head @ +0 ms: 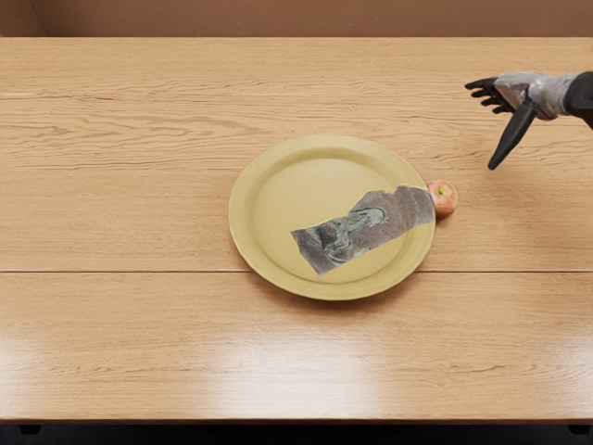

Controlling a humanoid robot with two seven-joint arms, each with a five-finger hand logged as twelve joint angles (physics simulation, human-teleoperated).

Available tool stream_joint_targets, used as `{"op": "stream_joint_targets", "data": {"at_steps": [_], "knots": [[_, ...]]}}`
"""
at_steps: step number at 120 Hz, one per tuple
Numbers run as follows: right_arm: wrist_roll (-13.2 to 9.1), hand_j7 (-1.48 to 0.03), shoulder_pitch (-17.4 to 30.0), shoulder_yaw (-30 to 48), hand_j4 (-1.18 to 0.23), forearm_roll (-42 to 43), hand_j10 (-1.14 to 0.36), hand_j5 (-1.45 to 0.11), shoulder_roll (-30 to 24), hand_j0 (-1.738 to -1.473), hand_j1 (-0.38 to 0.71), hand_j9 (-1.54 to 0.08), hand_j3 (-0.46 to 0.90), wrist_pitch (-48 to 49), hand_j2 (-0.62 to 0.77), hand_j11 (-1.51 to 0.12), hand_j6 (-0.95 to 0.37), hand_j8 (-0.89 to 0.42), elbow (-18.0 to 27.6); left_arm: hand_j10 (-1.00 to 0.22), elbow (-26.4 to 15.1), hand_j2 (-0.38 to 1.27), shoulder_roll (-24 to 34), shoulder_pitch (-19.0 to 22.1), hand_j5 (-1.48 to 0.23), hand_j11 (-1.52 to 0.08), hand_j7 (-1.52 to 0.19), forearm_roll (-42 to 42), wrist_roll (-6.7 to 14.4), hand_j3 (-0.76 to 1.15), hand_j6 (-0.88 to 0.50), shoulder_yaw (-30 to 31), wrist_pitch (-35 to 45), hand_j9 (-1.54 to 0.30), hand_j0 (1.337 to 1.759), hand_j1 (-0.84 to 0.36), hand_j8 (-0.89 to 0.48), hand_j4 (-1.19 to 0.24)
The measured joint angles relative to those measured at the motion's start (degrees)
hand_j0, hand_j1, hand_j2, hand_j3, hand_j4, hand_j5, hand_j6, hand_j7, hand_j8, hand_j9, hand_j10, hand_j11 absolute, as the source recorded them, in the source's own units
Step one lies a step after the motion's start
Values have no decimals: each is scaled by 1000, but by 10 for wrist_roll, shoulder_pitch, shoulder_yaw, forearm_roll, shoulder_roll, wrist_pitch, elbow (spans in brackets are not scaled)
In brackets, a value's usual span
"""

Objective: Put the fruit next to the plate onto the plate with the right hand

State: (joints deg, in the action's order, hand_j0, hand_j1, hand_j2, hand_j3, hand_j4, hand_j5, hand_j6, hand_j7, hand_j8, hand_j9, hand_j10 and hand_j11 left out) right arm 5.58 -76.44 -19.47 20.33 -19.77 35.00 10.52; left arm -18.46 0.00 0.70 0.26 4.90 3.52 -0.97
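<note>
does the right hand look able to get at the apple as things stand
Probably yes: the right hand hovers open beyond and right of the apple, with only table surface between them; the plate lies on the apple's left.

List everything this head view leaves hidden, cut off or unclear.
- Head view, right edge: cuts off the arm behind the right hand.
- Head view: the left arm is out of frame.
- Head view: the fruit is too small to tell whether it touches the plate.
- Head view: the grey patch on the plate is blurred, so what it is cannot be told.
</note>
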Motion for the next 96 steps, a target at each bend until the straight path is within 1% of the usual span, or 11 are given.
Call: {"op": "stream_joint_targets", "data": {"at_steps": [36,47,59,63,71,77,86,96], "knots": [[-2,-22,-5,-1,-19,0,-18,-22,0,-1658,-329,-22,0,0,-3,-22,-20,-19,-2,0,0,0,0,0,0,0,0,0,0,0,0,0,0,0,1658,349,0,0],[-10,-23,-12,-9,-20,20,-19,-23,0,-1658,-329,-23,0,0,-3,-23,-20,-19,-1,0,0,0,0,0,0,0,0,0,0,0,0,0,0,0,1658,349,0,0],[-11,-24,-19,-17,-21,71,-20,-25,6,-1658,-327,-25,0,0,-3,-25,-21,-21,-1,0,0,0,0,0,0,0,0,0,0,0,0,0,0,0,1658,349,0,0],[-8,-25,-19,-27,-21,90,-20,-25,12,-1658,-327,-25,0,0,-3,-25,-22,-21,-1,0,0,0,0,0,0,0,0,0,0,0,0,0,0,0,1658,349,0,0],[12,-25,-20,-54,-21,113,-20,-25,19,-1658,-326,-25,0,0,-4,-25,-22,-21,0,0,0,0,0,0,0,0,0,0,0,0,0,0,0,0,1658,349,0,0],[22,-26,-20,-71,-22,123,-21,-26,23,-1658,-326,-26,0,0,-4,-26,-22,-21,0,0,0,0,0,0,0,0,0,0,0,0,0,0,0,0,1658,349,0,0],[29,-26,-20,-90,-22,132,-21,-26,34,-1658,-326,-26,0,0,-4,-26,-22,-22,1,0,0,0,0,0,0,0,0,0,0,0,0,0,0,0,1658,349,0,0],[31,-26,-20,-105,-21,136,-21,-26,49,-1658,-326,-26,0,0,-4,-26,-22,-21,3,0,0,0,0,0,0,0,0,0,0,0,0,0,0,0,1658,349,0,0]]}}
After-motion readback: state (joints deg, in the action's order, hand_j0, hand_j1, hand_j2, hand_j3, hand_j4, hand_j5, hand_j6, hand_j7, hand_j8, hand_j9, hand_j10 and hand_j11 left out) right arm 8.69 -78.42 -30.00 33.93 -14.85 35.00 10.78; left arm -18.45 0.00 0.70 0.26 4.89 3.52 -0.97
